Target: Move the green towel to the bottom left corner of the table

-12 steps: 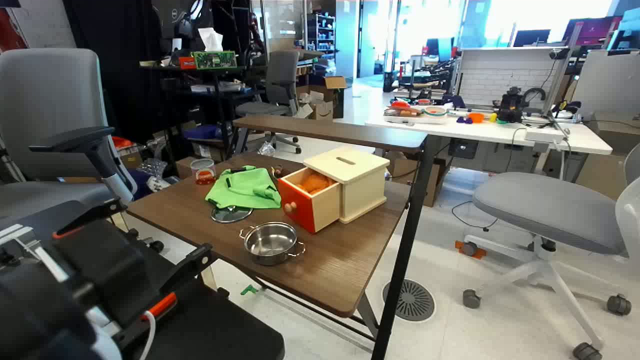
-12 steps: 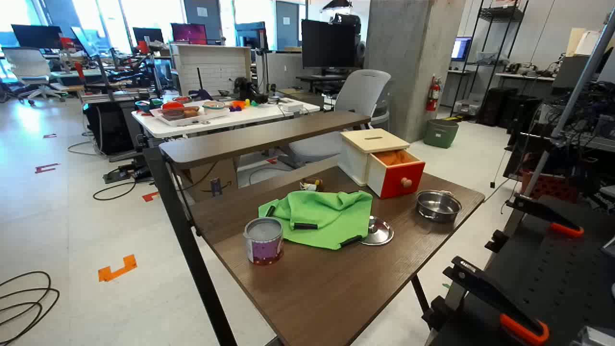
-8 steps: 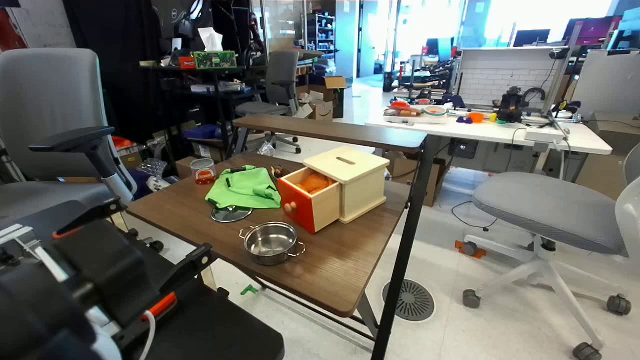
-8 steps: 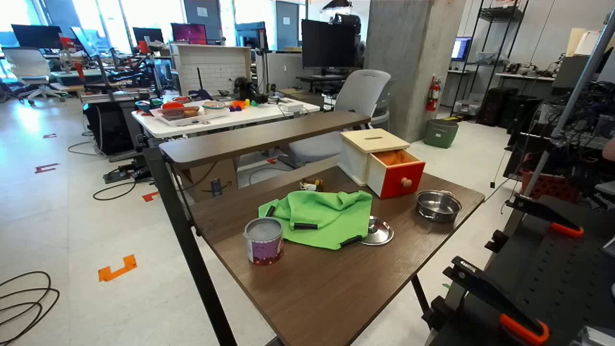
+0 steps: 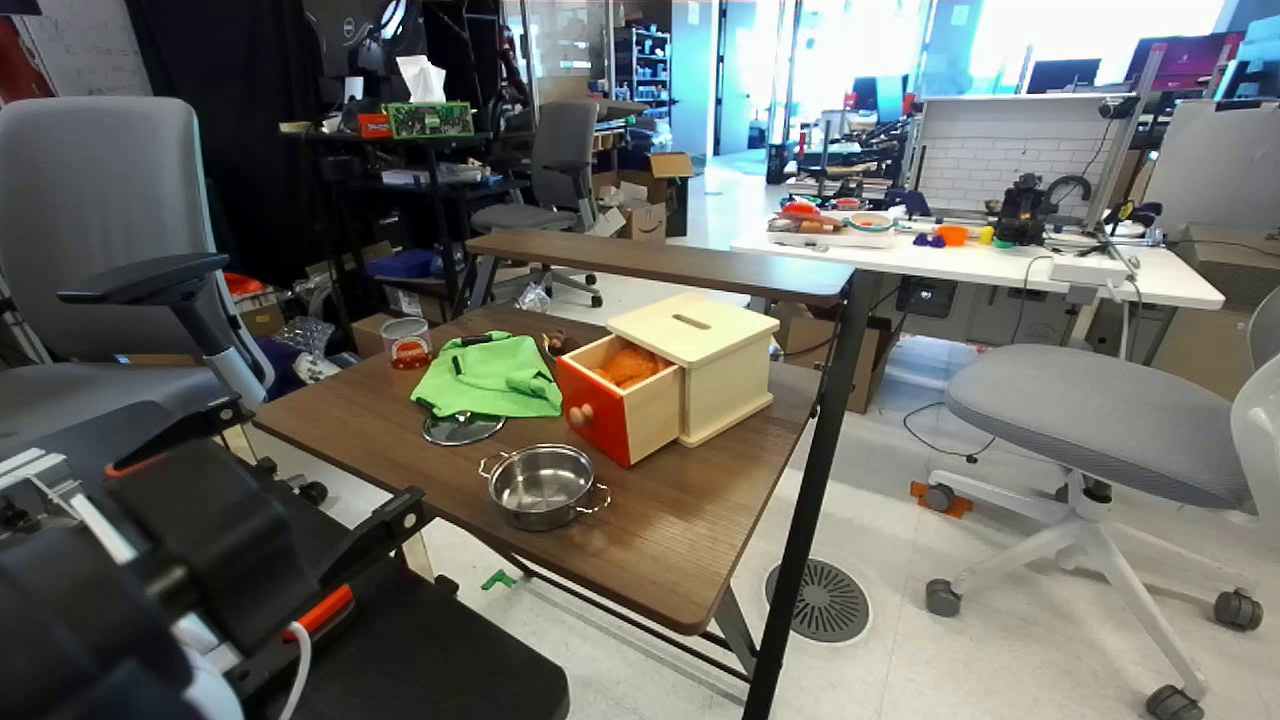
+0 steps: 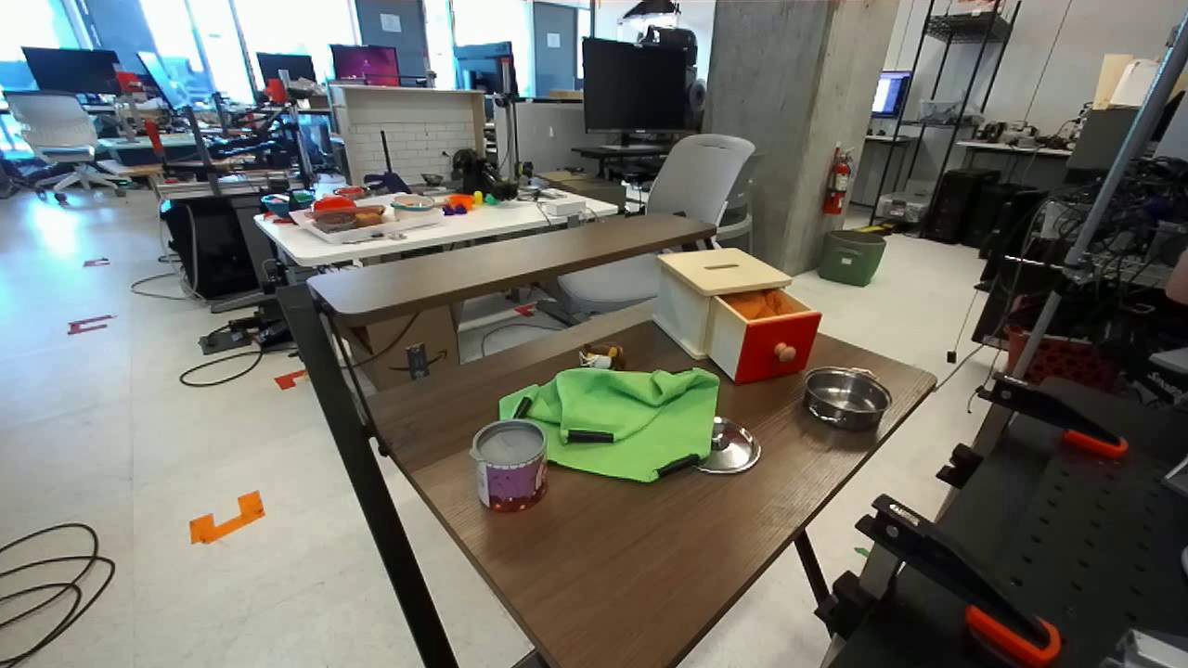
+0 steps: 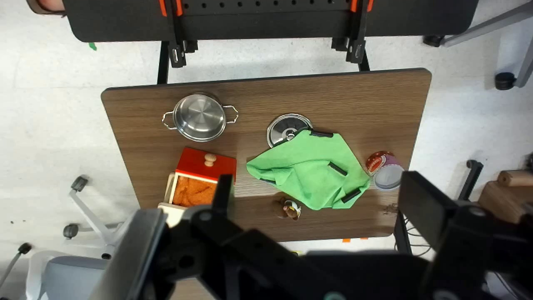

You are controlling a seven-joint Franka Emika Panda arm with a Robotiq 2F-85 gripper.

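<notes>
Only a blurry skin-toned patch (image 6: 1179, 281) has come in at the right edge of an exterior view since the earliest frame; green towel (image 7: 310, 171) and the things round it stay put. Towel lies rumpled on the brown table (image 7: 374, 108), below the gripper (image 7: 306, 189), in the gap between the fingers (image 7: 420, 204) as the wrist view shows it. Long axis runs roughly finger to finger, slightly slanted: narrow pointed end toward the finger on that view's left, broad end toward the one on its right, where a purple-red tub (image 7: 377, 162) sits just beside it, contact unclear. Edge farther from gripper overlaps a pot lid (image 7: 283, 125); small brown-and-white item (image 7: 287, 208) near the closer edge. Pot (image 7: 200, 116) is past the left-side fingertip, farther out; wooden box (image 7: 173, 211), red drawer (image 7: 191, 160) pulled out, orange stuff (image 7: 193, 191) inside, is partly hidden by gripper. Gripper hangs above table pointing down, fingers spread wide; enters from bottom of wrist view. Black workbench (image 7: 266, 27) farthest from it. Arm links can't be made out.
</notes>
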